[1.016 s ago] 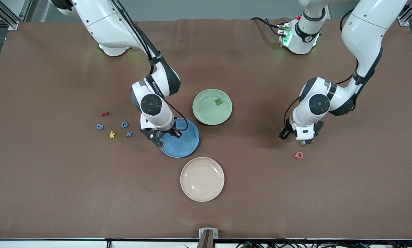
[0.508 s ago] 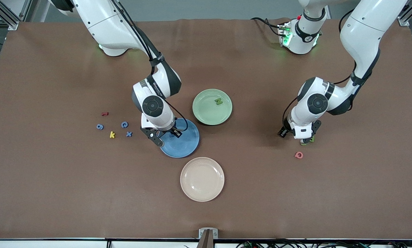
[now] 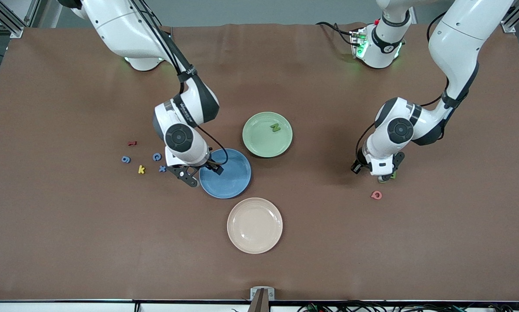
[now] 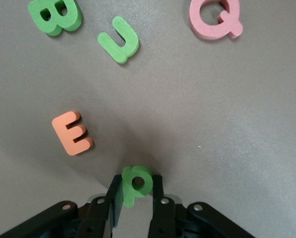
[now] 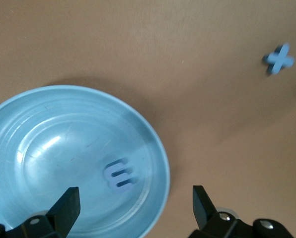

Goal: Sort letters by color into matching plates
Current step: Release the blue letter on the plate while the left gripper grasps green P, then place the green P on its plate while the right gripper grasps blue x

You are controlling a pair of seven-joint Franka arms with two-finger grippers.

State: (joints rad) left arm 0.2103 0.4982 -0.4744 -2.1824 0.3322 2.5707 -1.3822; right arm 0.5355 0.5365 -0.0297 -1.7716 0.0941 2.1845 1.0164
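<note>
My left pincer [image 4: 135, 191] is clamping a small green P [image 4: 136, 181], its matte foam-like body pinched flat between the two black fingers just above the brown surface [image 3: 68, 238]; in the front view my wrist is hiding that letter almost wholly. Lying close by on the surface are a green B [image 4: 55, 16], cut off at the frame's edge, a green u [image 4: 119, 39], an orange E [image 4: 72, 132] and a pink Q [image 4: 215, 19], all thick, soft-edged cut-outs.

My right pincer [image 5: 135, 206] is hanging with its fingers spread wide over the rim of the blue plate [image 3: 237, 182], holding nothing. A blue m [image 5: 120, 175] is lying inside that smooth, shallow dish. A blue x [image 5: 278, 58] is resting on the surface beside the plate, toward the right arm's end, near a blue c [image 3: 156, 157] and a blue g [image 3: 125, 159]. The pale green plate [image 3: 259, 143] is carrying a green N [image 3: 275, 127].
</note>
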